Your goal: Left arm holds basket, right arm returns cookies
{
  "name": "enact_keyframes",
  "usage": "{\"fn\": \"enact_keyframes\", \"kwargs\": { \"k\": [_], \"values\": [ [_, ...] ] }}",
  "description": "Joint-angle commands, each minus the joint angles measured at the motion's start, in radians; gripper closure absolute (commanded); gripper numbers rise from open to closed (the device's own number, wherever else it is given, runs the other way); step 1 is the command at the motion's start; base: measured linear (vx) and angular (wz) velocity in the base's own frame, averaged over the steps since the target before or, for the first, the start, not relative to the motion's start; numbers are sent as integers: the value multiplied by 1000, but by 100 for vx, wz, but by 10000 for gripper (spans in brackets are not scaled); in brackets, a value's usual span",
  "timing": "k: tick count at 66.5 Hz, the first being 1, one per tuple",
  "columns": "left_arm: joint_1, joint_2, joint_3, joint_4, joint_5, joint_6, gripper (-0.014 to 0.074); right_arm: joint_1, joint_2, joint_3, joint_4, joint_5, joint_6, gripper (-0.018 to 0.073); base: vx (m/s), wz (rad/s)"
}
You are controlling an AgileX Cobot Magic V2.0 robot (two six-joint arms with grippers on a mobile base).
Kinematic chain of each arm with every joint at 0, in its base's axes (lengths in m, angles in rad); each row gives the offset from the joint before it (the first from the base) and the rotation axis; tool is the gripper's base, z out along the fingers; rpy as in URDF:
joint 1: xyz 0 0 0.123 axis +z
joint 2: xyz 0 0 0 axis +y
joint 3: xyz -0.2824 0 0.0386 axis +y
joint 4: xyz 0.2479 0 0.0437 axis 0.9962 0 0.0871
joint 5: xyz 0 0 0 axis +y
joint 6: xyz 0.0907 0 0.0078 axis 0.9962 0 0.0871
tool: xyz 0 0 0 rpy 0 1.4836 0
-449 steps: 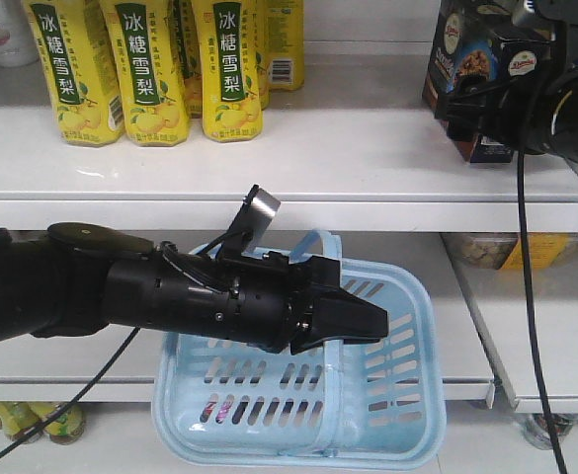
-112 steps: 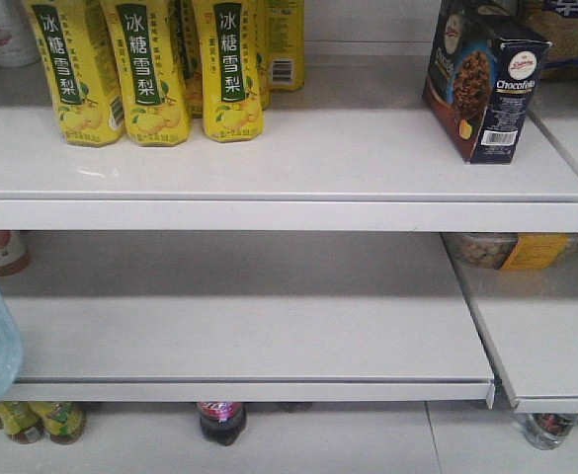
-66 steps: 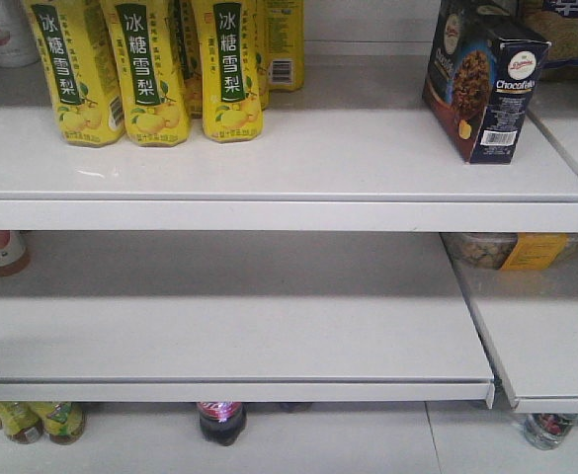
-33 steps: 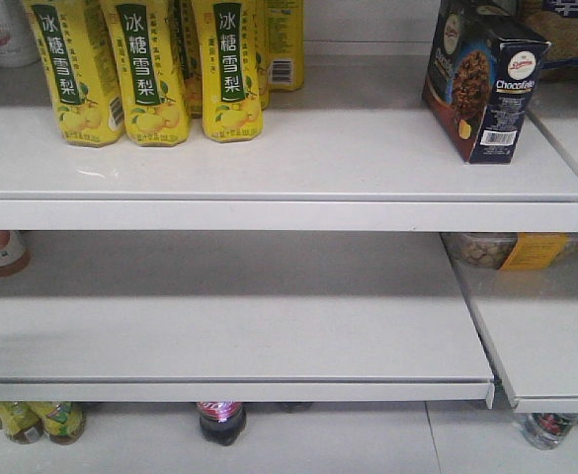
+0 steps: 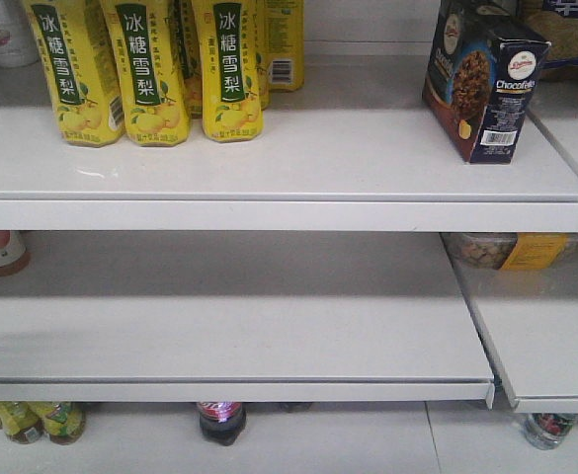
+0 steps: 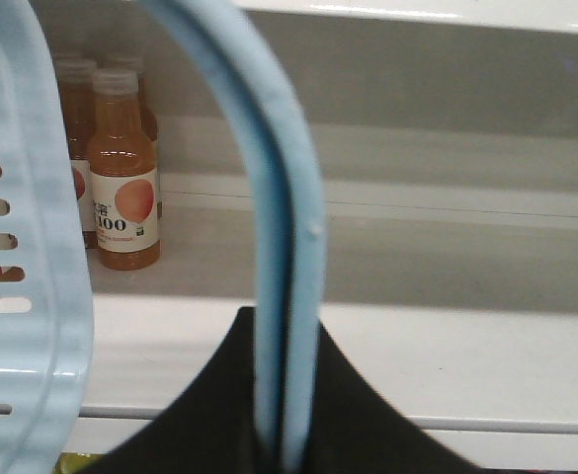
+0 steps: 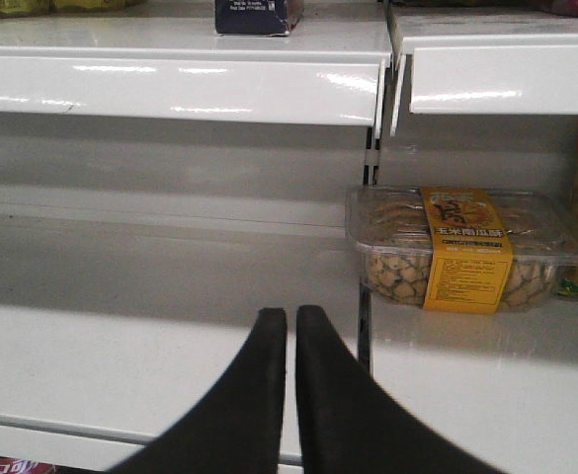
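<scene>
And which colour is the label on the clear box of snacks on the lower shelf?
Yellow label, clearest in the right wrist view.

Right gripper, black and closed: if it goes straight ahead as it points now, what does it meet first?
Probably the grey back wall above the white lower shelf; the right gripper has nothing nearer ahead, though depth is unclear.

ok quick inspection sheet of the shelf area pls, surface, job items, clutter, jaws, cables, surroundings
surface: white top shelf holds goods; middle shelf bare in front view
job's things: cookies upright on top shelf, right end; basket handle clamped in left gripper
clutter: yellow drink bottles top left; clear snack tray on right lower shelf; orange juice bottles
grippers: left jaws shut on handle; right gripper jaws together, empty
cables: nothing seen
surroundings: bottles under bottom shelf
</scene>
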Motion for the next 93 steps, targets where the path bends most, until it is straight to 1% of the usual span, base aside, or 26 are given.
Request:
{"fn": "enact_keyframes", "kwargs": {
  "k": [1, 36, 40, 44, 50, 53, 55, 56, 58, 61, 65, 68, 72, 79, 81, 83, 93],
  "values": [
    [-7, -17, -30, 19, -99, 6, 599, -4, 8, -29, -9, -66, -4, 565, 0, 0],
    [-7, -17, -30, 19, -99, 6, 599, -6, 8, -29, -9, -66, -4, 566, 0, 0],
    [-7, -17, -30, 19, -99, 6, 599, -22, 7, -29, -3, -70, -4, 566, 0, 0],
    [-7, -17, -30, 19, -99, 6, 599, -68, 7, -29, 3, -78, -11, 566, 0, 0],
    [-7, -17, -30, 19, -99, 6, 599, -150, 7, -29, 79, -94, -48, 566, 0, 0],
    [-7, -17, -30, 19, -99, 6, 599, -193, 7, -29, 150, -106, -113, 566, 0, 0],
    [-7, -17, -30, 19, -99, 6, 599, -208, 7, -25, 196, -116, -157, 566, 0, 0],
    [-7, -17, -30, 19, -99, 6, 599, -221, 7, -20, 232, -130, -193, 566, 0, 0],
    [-7, -17, -30, 19, -99, 6, 599, -236, 3, -9, 277, -151, -241, 566, 0, 0],
    [-7, -17, -30, 19, -99, 6, 599, -236, -10, 12, 344, -188, -316, 566, 0, 0],
    [-7, -17, -30, 19, -99, 6, 599, -233, -35, 55, 392, -252, -376, 566, 0, 0],
    [-7, -17, -30, 19, -99, 6, 599, -233, -63, 88, 412, -290, -389, 566, 0, 0],
    [-7, -17, -30, 19, -99, 6, 599, -233, -96, 136, 412, -333, -385, 566, 0, 0],
    [-7, -17, -30, 19, -99, 6, 599, -234, -168, 207, 411, -367, -385, 566, 0, 0],
    [-7, -17, -30, 19, -99, 6, 599, -234, -192, 217, 411, -362, -385, 566, 0, 0],
    [-7, -17, -30, 19, -99, 6, 599, -234, -205, 215, 410, -323, -385, 566, 0, 0],
    [-7, -17, -30, 19, -99, 6, 599, -234, -202, 215, 387, -310, -385, 566, 0, 0]
  ]
}}
